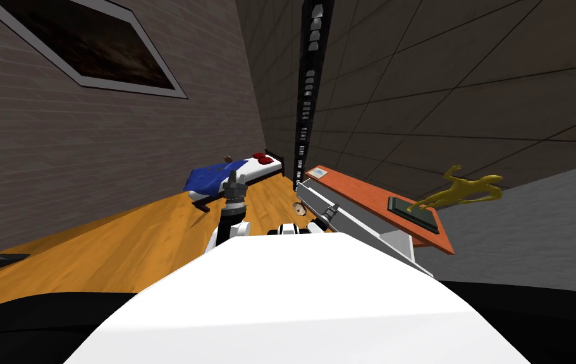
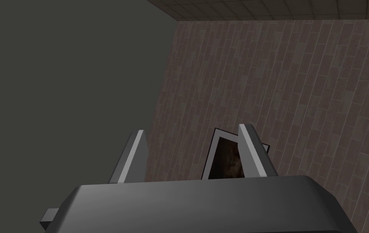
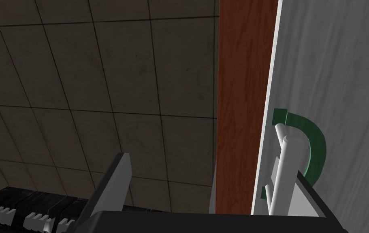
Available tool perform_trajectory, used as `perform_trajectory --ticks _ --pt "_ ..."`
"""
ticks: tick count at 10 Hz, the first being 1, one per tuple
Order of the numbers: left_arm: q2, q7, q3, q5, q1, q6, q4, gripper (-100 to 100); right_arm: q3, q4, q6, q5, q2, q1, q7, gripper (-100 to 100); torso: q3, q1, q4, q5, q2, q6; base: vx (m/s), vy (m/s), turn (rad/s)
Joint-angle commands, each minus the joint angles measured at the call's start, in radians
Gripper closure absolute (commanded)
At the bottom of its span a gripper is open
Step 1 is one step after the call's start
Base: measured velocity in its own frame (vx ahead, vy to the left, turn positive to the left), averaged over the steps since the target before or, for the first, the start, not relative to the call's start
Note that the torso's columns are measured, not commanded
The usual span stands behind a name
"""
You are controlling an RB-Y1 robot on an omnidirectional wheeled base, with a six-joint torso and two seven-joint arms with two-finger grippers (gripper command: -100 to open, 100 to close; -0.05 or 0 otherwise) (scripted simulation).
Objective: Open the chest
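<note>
Home bedroom: bed [image 1: 258, 167] with blue blanket [image 1: 207, 177], framed picture [image 1: 90, 44], wooden floor [image 1: 122, 240]

Left-hand brick wall [image 1: 59, 145]: grey-brown courses, carrying one framed picture [image 1: 90, 47] with a dark image in a pale frame. Adjoining tiled wall [image 1: 444, 76]: large dark tiles, with a black vertical strip [image 1: 310, 82] of grey blocks running up near the corner (what it is cannot be told). Floor [image 1: 122, 240]: orange-brown wood boards. A low bed [image 1: 232, 172] stands at the far end by the brick wall, with a white mattress, a blue cover and red cushions [image 1: 262, 158]. Ceiling [image 2: 280, 8]: dark, plain. Light is dim throughout.
</note>
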Motion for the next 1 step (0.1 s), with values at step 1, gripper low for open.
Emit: perform_trajectory --ticks 1 --pt "0.000 0.000 0.000 0.000 0.000 0.000 0.000 0 0.000 0.000 0.000 0.000 0.000 0.000 0.000 0 0.000 0.000 0.000 0.000 0.000 0.000 0.000 0.000 0.000"
